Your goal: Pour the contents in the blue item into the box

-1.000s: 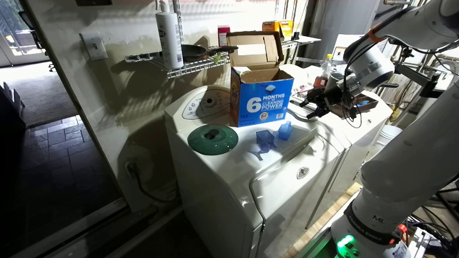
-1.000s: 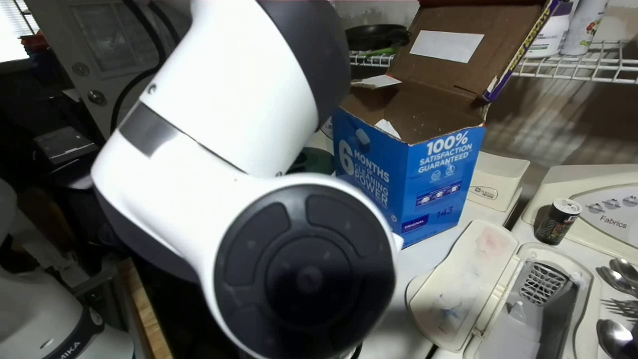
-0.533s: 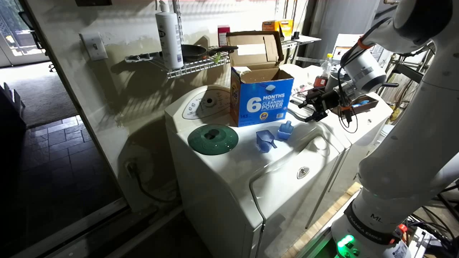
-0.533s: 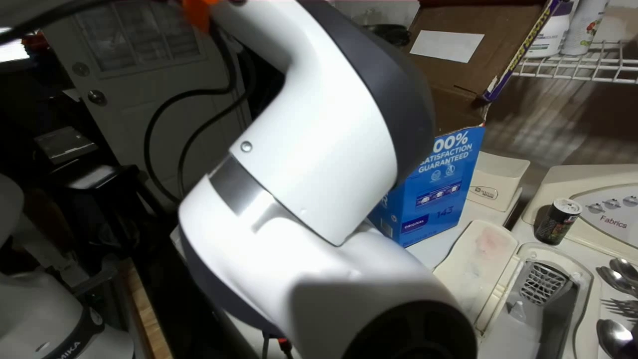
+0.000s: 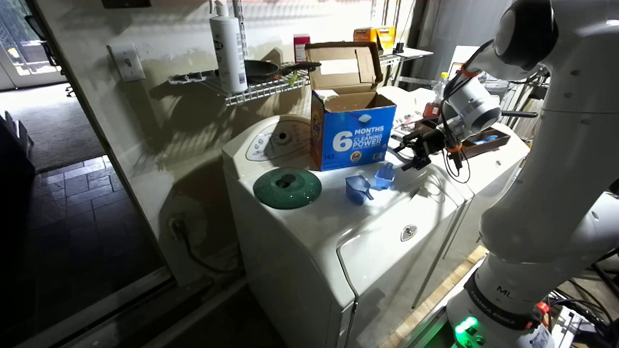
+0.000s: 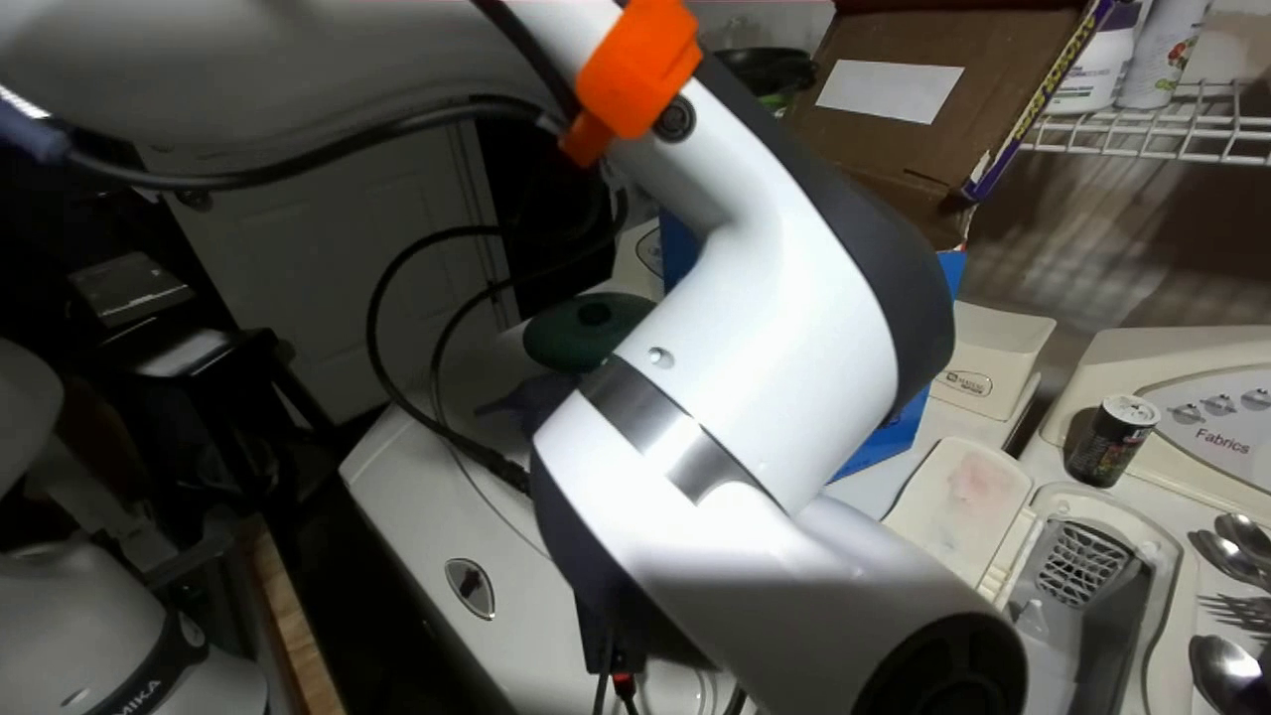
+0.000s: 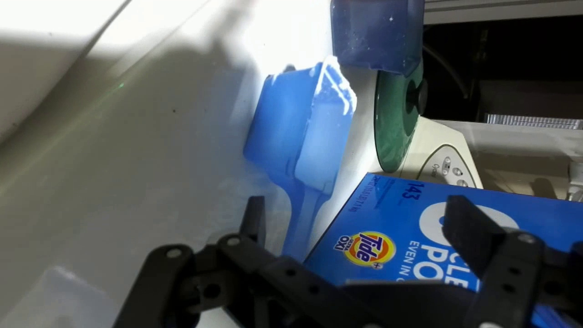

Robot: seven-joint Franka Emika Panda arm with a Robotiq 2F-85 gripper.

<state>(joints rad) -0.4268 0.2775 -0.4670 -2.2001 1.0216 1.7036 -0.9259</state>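
Claw (image 7: 354, 214) spread, nothing held; should pinch nearer blue scoop (image 7: 298, 132) squarely by handle (image 7: 301, 223), lift level (contents unclear), tip only over box (image 5: 353, 135).

Two scoops (image 5: 385, 178) (on the appliance (image 5: 314, 227)) sit before the box (image 5: 358, 137).

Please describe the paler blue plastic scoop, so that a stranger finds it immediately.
On the white appliance stands a brown cardboard box with a blue front. Before it, near the black gripper, is the paler blue plastic scoop. White streaks mark its rim; its neighbour, the darker blue plastic scoop, is nearer the round green lid.
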